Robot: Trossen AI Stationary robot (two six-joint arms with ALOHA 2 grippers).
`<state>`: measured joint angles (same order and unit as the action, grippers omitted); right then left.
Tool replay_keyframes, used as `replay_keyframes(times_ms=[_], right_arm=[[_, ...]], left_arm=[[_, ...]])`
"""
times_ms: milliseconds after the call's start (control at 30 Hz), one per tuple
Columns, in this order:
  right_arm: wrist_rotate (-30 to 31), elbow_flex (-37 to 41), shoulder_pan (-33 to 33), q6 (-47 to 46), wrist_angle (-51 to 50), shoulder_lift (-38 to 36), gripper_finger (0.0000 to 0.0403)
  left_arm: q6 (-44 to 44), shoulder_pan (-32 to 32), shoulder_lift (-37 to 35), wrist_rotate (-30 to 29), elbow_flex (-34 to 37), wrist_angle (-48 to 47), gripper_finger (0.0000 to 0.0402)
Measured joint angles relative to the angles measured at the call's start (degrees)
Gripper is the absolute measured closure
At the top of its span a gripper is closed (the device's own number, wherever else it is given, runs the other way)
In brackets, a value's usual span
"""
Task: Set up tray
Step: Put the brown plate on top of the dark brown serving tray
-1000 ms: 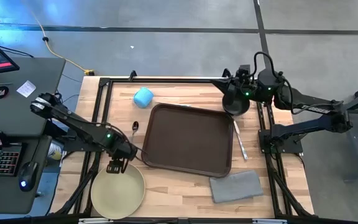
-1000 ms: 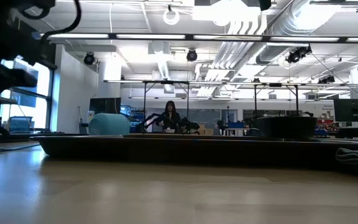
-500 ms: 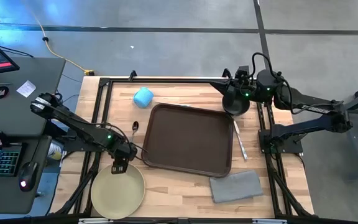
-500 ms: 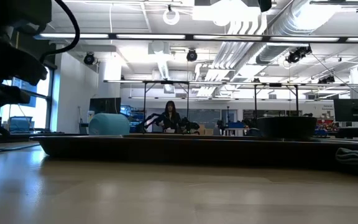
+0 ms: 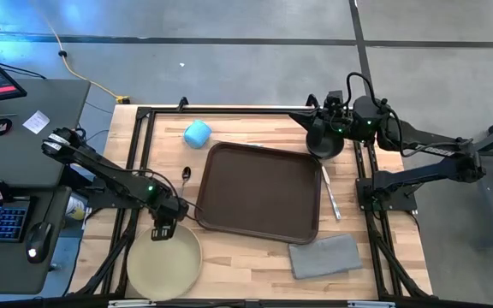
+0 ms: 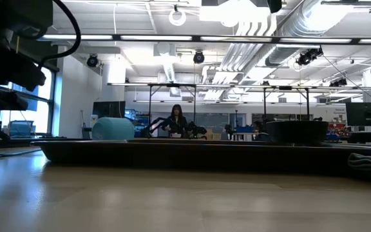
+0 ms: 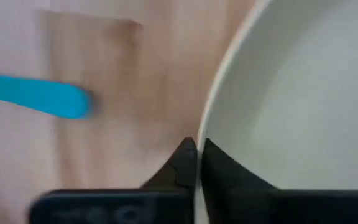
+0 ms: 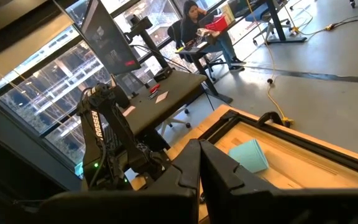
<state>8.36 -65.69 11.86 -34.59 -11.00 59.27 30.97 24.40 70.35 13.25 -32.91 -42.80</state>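
The left gripper (image 7: 196,155) pinches the rim of a round beige plate (image 5: 164,267), one finger inside the rim and one outside, at the far edge of the plate. The tray, large, dark brown and empty, lies in the middle of the wooden table (image 5: 229,253), with the plate just off its front left corner and not touching it. To do this step well, the grip probably needs to hold firm while the plate is lifted clear of the tray's raised rim, then carried level and set down flat inside. A thin rim held at one edge may tilt or slip, so a slow, steady lift seems wise. Around the tray: a small spoon (image 5: 186,174) lies just beside its left edge, close to the arm's likely path and easy to knock. A pale blue cup (image 5: 198,133) lies on its side past the far left corner. A knife (image 5: 330,193) lies along the right edge, and a folded grey napkin (image 5: 325,255) sits near the front right corner. The right gripper (image 8: 199,163), fingers pressed together and holding nothing, waits above a dark bowl (image 5: 323,140) beyond the tray's far right corner.
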Motion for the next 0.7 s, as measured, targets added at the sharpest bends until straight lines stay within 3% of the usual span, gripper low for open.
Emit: replay_keyframes(times_ms=[300, 700], right_arm=[[0.0, 0.0, 0.0, 0.0, 0.0, 0.0, 0.0402], [0.0, 0.0, 0.0, 0.1, 0.0, 0.0, 0.0402]], left_arm=[[1.2, 0.0, 0.0, 6.8, 0.0, 2.2, 0.0368], [5.1, -1.1, 0.0, 7.9, -7.4, 0.2, 0.0368]])
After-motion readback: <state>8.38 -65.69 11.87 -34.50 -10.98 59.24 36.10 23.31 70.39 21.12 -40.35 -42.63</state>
